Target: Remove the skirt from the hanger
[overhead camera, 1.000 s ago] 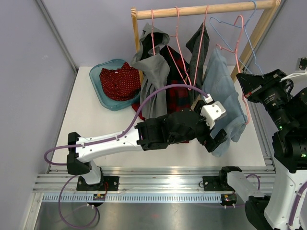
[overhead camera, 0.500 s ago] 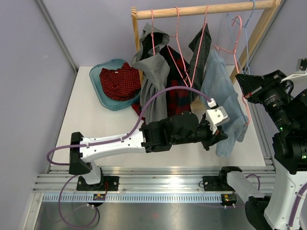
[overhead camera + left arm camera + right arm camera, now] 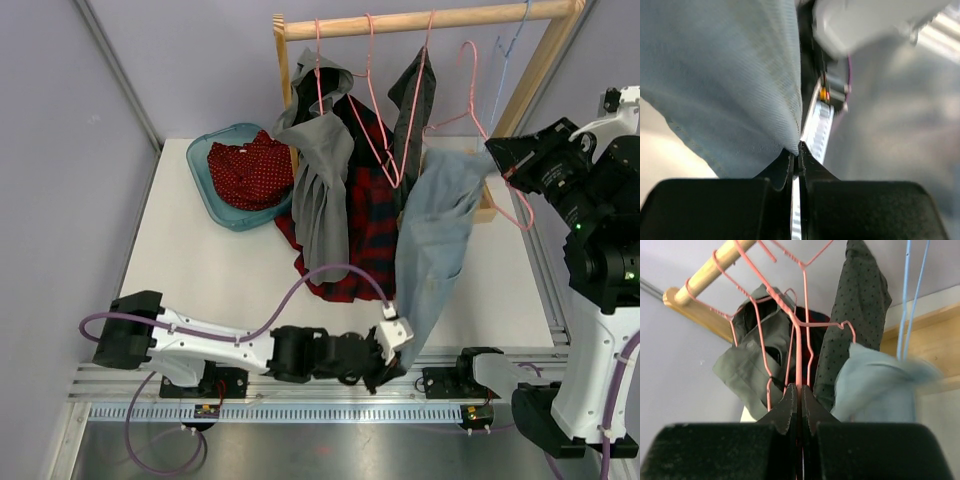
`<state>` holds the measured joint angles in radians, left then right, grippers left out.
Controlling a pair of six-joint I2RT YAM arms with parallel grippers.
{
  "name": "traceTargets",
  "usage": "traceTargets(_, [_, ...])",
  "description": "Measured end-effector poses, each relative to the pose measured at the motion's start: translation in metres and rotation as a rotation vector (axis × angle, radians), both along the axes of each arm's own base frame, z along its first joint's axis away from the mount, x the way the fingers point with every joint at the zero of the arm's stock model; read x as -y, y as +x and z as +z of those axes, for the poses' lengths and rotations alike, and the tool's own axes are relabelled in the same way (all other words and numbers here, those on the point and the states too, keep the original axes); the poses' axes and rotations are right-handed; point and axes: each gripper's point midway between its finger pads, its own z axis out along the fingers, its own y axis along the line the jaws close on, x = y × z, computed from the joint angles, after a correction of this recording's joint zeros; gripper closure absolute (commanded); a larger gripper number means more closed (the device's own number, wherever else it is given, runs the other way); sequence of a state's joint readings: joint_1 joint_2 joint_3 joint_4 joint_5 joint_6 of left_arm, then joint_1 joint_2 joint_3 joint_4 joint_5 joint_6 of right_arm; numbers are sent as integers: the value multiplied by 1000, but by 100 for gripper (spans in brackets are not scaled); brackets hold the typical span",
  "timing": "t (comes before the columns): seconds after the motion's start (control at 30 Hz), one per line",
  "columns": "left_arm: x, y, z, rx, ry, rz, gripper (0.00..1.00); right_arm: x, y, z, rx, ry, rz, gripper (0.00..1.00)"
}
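The white table (image 3: 200, 270) carries a wooden rack (image 3: 430, 20) along its far side. A blue-grey garment (image 3: 435, 230) stretches from the rack's right part down toward the near edge. The tartan shirt (image 3: 365, 230) hangs mid-rack, just left of that garment and behind a grey one, its hem on the table. My right gripper (image 3: 799, 390) is closed tight on the wire of a pink hanger (image 3: 799, 355) that carries the blue-grey garment's top. My left gripper (image 3: 799, 150), low at the near edge, is pinched together on that garment's bottom hem.
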<state>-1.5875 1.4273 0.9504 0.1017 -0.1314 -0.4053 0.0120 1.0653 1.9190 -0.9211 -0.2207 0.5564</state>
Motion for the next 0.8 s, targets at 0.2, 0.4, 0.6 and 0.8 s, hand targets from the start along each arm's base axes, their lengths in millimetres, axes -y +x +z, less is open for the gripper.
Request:
traceTargets(0.2, [-47,-55,-67,-38,202,-47,100,10,26,43,142,-7,-58,100])
traceTargets(0.4, [-67,-58,-84,-57,269,-1,100,17,33,65,232,-4,-101,100])
traceTargets(0.6, [-74,-57,-81,-57,277,30,100,23,65,65,244,-5,-138,100])
traceTargets(0.8, [-85,-51,-80,-50,299,66,100,27,137,37,169,-3,-164,100])
